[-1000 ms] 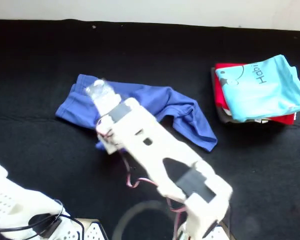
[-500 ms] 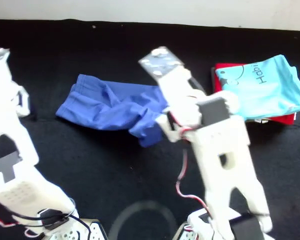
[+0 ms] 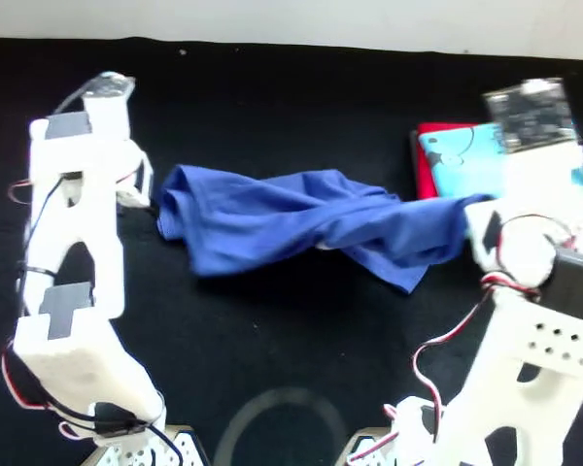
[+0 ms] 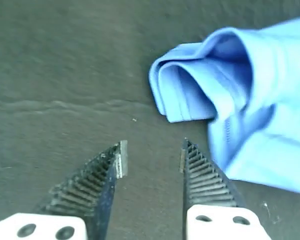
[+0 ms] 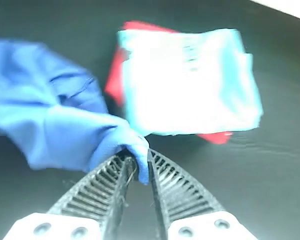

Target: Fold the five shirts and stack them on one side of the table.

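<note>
A blue shirt (image 3: 291,225) lies stretched across the middle of the black table (image 3: 272,107). My right gripper (image 5: 138,159) is shut on a bunched edge of the blue shirt (image 5: 55,125), holding it up beside the stack. My left gripper (image 4: 151,155) is open over bare table, just short of the shirt's rolled end (image 4: 200,85). In the high view the left arm (image 3: 78,194) stands at the shirt's left end and the right arm (image 3: 530,243) at its right end. A folded stack with a light blue shirt (image 3: 466,160) over a red shirt (image 3: 429,165) sits at the far right.
The table's back edge meets a pale wall (image 3: 291,19). Red and white cables (image 3: 447,340) hang by the right arm's base. Bare black tabletop (image 3: 272,388) runs along the front between the two arm bases.
The right arm swung from the shirt's left end to the right, dragging a pinched edge toward the stack and stretching the shirt out. The left arm came up to the shirt's left end.
</note>
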`<move>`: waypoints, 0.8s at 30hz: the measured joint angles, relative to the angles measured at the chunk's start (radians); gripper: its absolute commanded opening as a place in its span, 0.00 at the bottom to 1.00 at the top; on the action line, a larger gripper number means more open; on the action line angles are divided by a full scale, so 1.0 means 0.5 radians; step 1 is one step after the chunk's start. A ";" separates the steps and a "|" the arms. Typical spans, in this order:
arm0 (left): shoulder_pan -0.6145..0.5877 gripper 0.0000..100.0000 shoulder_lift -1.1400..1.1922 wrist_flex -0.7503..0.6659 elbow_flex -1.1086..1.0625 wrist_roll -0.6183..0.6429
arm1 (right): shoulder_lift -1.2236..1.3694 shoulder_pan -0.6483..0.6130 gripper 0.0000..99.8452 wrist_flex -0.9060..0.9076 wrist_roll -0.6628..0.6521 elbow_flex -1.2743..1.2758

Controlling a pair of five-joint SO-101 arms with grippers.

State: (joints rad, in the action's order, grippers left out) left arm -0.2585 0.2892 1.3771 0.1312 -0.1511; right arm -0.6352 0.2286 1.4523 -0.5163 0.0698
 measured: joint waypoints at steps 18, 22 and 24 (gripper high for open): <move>0.697 0.18 0.000 0.064 -0.506 0.000 | 0.003 0.003 0.01 -0.292 0.037 0.420; 0.690 0.18 0.000 -0.163 -0.663 -0.034 | 0.003 0.003 0.01 -0.292 0.049 0.420; 0.697 0.17 0.000 -0.261 -0.712 -0.034 | 0.003 0.003 0.01 -0.295 0.049 0.430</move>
State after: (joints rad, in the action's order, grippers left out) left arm 0.0898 0.2892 1.2467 -0.2248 -0.1680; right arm -0.6337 0.2302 1.3050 -0.4918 0.2846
